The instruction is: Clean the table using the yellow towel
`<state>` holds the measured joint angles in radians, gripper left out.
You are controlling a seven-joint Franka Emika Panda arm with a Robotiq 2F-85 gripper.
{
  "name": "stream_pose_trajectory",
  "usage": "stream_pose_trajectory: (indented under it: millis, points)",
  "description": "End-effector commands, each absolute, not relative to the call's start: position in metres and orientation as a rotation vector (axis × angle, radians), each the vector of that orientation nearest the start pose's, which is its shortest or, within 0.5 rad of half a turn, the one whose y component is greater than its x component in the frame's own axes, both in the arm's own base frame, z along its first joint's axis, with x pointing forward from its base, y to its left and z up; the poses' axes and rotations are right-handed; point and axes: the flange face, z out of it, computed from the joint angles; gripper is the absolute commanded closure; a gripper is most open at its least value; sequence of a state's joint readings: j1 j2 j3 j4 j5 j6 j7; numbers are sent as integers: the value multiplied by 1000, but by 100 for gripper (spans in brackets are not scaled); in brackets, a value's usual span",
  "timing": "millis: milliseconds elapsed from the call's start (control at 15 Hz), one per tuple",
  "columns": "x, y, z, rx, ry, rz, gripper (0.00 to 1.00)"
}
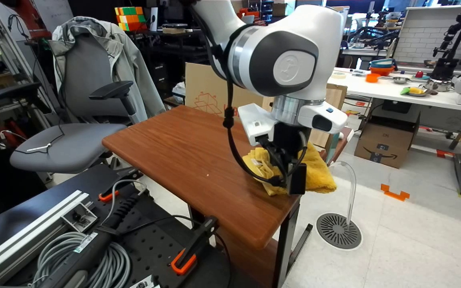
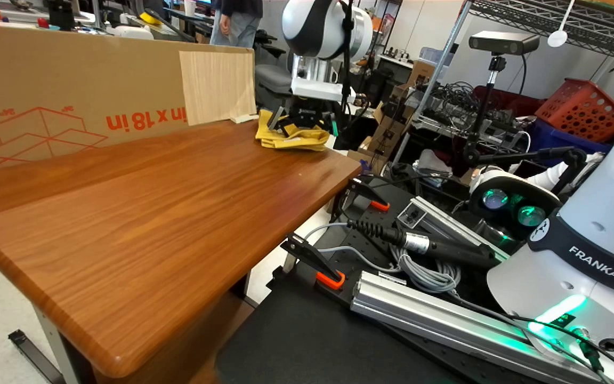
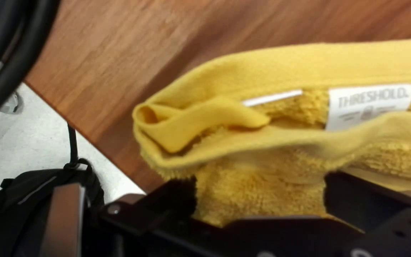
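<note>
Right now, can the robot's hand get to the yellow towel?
Most likely yes: the hand is down at the yellow towel, which shows between the fingers, and I see nothing blocking it. I can't tell whether it's gripping.

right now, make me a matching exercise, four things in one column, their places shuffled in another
Things
1. folded bright yellow cloth towel
2. pale grey fabric jacket
3. brown cardboard box with black arrow logo
4. white rectangular tag reading THRESHOLD

Places
A. draped over a grey office chair
B. on the towel
C. between the jaws of the black gripper
D. standing on the pale floor

Pairs: 1-C, 2-A, 3-D, 4-B
</note>
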<state>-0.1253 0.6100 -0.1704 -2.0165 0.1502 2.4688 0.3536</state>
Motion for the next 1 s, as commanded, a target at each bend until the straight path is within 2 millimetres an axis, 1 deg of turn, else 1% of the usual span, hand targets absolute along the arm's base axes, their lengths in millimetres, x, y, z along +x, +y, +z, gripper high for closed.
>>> stream_pose_trajectory:
  millis: [0,67,200,400,600,800,933]
  points:
    - [563,-162,110,-2970,1155,184,0]
    - [554,-143,102,-3008,1086,200,0]
    - [541,-112,92,-3074,950,185,0]
    - [524,-79,99,-3172,700,134,0]
    - [502,-37,106,-3229,464,99,0]
    - [472,4,110,-3254,230,76,0]
    - [449,29,112,-3257,80,74,0]
